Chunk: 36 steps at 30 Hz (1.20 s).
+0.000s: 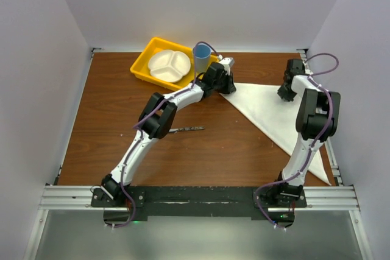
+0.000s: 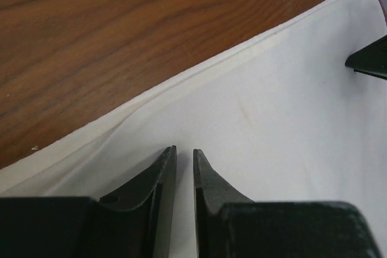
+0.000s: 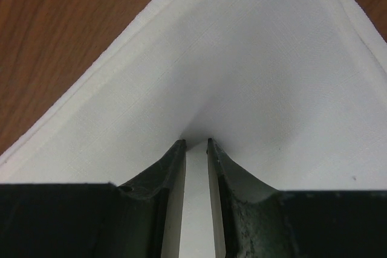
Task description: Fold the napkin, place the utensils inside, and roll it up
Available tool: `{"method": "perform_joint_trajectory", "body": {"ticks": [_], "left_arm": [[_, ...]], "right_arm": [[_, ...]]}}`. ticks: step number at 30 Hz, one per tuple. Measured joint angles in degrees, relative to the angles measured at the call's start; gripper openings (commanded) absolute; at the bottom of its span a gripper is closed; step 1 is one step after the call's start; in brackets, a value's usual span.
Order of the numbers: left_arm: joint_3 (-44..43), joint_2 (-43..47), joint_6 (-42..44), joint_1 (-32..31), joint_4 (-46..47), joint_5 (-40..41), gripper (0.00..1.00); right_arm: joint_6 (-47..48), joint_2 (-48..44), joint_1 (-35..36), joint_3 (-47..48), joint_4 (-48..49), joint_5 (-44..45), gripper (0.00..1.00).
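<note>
The white napkin [image 1: 268, 111] lies folded into a triangle on the right half of the wooden table. My left gripper [image 1: 230, 86] is down on its left corner. In the left wrist view its jaws [image 2: 184, 149] stand a narrow slit apart over flat napkin [image 2: 272, 119]; whether they pinch it is unclear. My right gripper [image 1: 285, 94] is over the napkin near its back edge. There the napkin [image 3: 254, 58] lies flat under its fingertips, and the right gripper's jaws stand slightly apart over it. The knife [image 1: 186, 130] lies alone mid-table, beside my left elbow.
A yellow tray [image 1: 141, 65] at the back holds a white divided plate [image 1: 169, 65]. A blue cup [image 1: 202, 59] stands at its right end, just behind my left wrist. White walls close in the table on three sides.
</note>
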<state>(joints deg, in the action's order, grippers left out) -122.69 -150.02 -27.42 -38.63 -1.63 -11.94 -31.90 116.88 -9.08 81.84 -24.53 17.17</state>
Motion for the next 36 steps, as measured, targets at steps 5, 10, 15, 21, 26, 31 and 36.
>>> {"method": "perform_joint_trajectory", "body": {"ticks": [5,10,15,21,26,31,36], "left_arm": [[0.02,0.02,0.68,-0.24,1.22,-0.31,0.23],[4.24,2.54,0.61,-0.24,2.43,1.31,0.20],[5.75,3.69,0.66,0.07,2.89,3.91,0.19],[5.75,3.69,0.98,2.29,2.80,5.16,0.18],[5.70,3.69,2.95,3.37,2.78,6.10,0.19],[5.70,3.82,4.74,3.21,2.23,6.21,0.21],[6.08,5.99,6.05,3.19,1.51,6.40,0.20]], "right_arm": [[0.11,-0.04,-1.70,0.00,-0.17,0.07,0.27],[1.09,-1.68,0.63,-0.52,-2.03,0.11,0.28],[1.49,-9.75,4.87,-5.86,-3.39,-1.01,0.28],[1.57,-17.33,7.85,-16.59,-2.80,-4.15,0.28],[1.18,-19.93,7.96,-24.83,-1.68,-6.78,0.27],[0.87,-21.44,7.93,-27.06,-0.50,-7.80,0.27],[1.03,-21.99,7.93,-27.12,-1.29,-7.98,0.28]]}}
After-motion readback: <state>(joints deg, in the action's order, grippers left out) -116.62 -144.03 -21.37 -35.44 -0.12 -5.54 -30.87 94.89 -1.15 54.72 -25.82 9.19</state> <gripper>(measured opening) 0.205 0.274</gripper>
